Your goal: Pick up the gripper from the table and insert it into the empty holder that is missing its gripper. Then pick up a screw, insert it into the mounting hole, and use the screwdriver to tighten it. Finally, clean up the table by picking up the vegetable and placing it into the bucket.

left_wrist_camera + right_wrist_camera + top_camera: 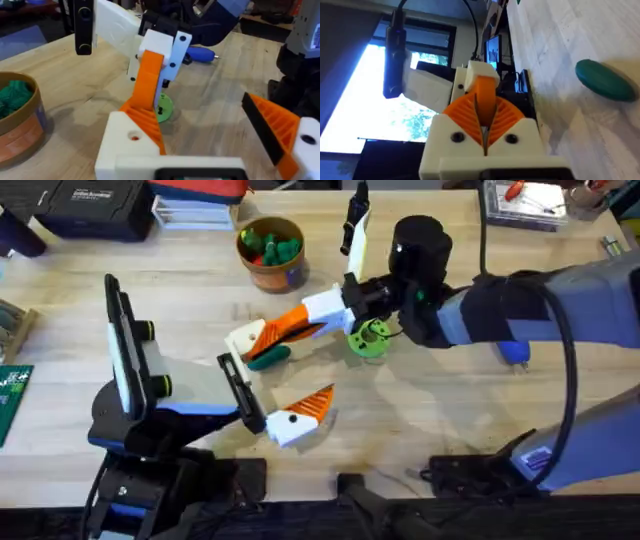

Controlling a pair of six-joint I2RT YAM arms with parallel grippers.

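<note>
the right gripper (484,131) is pinching the orange gripper (485,95), seating it into the white holder (247,340) just ahead. the left gripper (270,380) is standing wide. advice: keep the wedge aligned, pressing squarely home.

Even, bright overhead lighting; soft shadows on the table (420,430). Window (380,110) glare overexposes the right wrist view's left; near foregrounds blurred.

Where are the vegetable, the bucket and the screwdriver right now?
vegetable (605,80): right wrist view, middle of its dark green body.
bucket (272,272): overhead view, front of its brown wall.
screwdriver (201,54): left wrist view, blue barrel lying on the table.
</note>
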